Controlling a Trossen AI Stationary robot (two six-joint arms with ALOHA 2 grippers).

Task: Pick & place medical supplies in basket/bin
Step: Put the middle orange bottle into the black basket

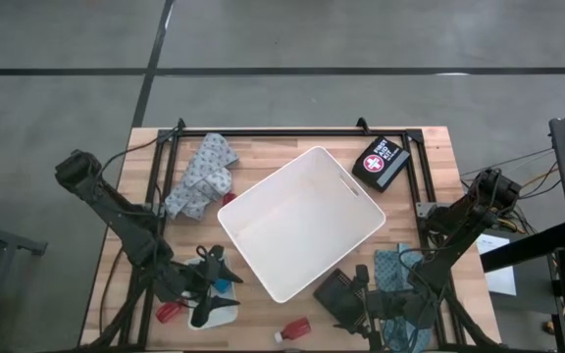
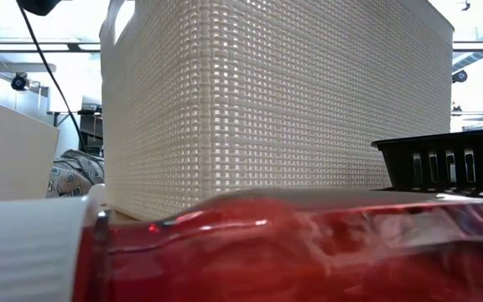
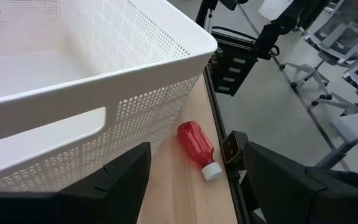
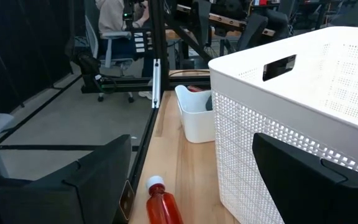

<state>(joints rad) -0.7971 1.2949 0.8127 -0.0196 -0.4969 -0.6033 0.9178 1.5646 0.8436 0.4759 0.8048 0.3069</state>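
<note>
The large white perforated bin stands turned at an angle in the middle of the table and holds nothing that I can see. A red bottle with a white cap lies on its side at the near edge, and it fills the low view's foreground. My left gripper is open near the bin's near-left corner, above a small translucent tray. In its wrist view the fingers frame the bottle farther off. My right gripper is open beside a black slotted basket, facing the bottle.
A black first-aid pouch with a red cross lies at the far right. Patterned cloths lie at the far left and near right. A small red item sits left of the tray. A black frame borders the tabletop.
</note>
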